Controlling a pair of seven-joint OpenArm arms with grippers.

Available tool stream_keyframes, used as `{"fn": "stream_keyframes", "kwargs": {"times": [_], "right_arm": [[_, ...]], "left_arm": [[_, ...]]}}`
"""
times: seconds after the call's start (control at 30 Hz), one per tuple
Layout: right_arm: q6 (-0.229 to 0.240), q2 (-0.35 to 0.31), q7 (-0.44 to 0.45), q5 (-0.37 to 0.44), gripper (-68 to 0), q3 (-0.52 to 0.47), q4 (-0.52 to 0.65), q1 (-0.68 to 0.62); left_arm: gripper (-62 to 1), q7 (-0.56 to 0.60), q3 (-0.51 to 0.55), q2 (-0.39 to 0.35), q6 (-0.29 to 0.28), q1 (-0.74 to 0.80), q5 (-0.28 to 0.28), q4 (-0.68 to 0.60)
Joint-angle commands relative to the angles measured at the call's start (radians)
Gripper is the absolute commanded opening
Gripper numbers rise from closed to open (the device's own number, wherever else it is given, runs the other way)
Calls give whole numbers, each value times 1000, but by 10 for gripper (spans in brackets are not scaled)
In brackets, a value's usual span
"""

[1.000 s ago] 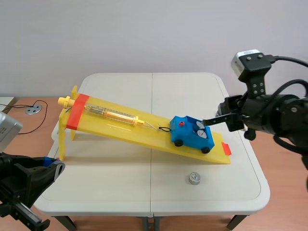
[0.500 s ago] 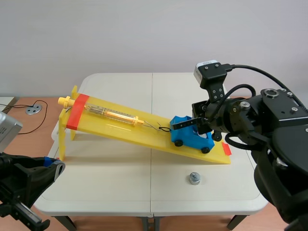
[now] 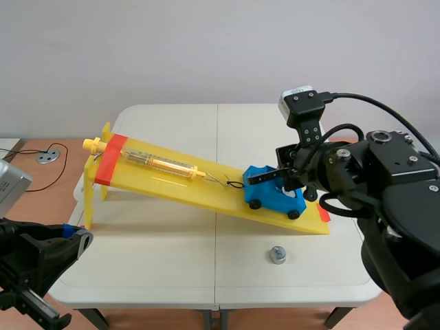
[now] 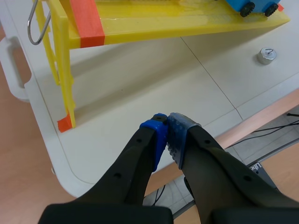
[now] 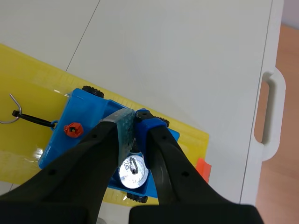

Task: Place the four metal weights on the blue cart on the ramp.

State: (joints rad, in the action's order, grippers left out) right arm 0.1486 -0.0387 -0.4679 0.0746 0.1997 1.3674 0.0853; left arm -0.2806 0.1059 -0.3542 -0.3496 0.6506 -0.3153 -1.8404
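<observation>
The load bed of the blue cart (image 3: 269,199) is largely covered in the scene view by the right gripper (image 3: 253,177), so the weights aboard cannot be counted there. In the right wrist view only one silver weight (image 5: 134,170) is made out on the cart, lying flat beneath the two fingers with a small loop on its top. Anything else on the bed is hidden behind them. In the left wrist view the cart is cut off at the edge, with little more than its black wheels shown.

The right gripper is held clenched, its pads pressed tip to tip over the cart with the thin loop of a weight between them. The left gripper (image 4: 166,123) is closed on nothing, its blue pads touching, and is held low over the near left corner of the white table (image 3: 172,268), well apart from the cart.

The cart is seen parked near the low end of the yellow ramp (image 3: 179,187). A red knob (image 5: 71,129) is fixed at its uphill end, and a black cord (image 5: 32,120) is run from there to a wire hook (image 5: 11,111). A loose weight (image 3: 278,255) is left on the table in front of the ramp's low end.
</observation>
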Motion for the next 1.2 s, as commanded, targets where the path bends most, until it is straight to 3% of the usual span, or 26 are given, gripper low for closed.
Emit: {"fn": "stream_keyframes", "kwargs": {"times": [0.0,0.27,0.43,0.57,0.83,1.17], "right_arm": [[-52,17,172,14,-667,19,45,132],[-51,17,194,14,-660,19,3,165],[-43,16,193,14,-485,19,5,164],[-43,13,146,17,-467,16,33,161],[13,-66,61,138,-455,-29,279,57],[93,-187,2,304,-455,-196,533,-178]], "left_arm": [[-573,96,16,8,-20,-20,-55,-67],[-573,96,16,8,-20,-19,-55,-67],[-573,96,16,8,-20,-20,-55,-67],[-573,97,16,8,-20,-20,-55,-67],[-573,97,16,8,-20,-20,-55,-67],[-573,97,16,8,-20,-20,-55,-67]]}}
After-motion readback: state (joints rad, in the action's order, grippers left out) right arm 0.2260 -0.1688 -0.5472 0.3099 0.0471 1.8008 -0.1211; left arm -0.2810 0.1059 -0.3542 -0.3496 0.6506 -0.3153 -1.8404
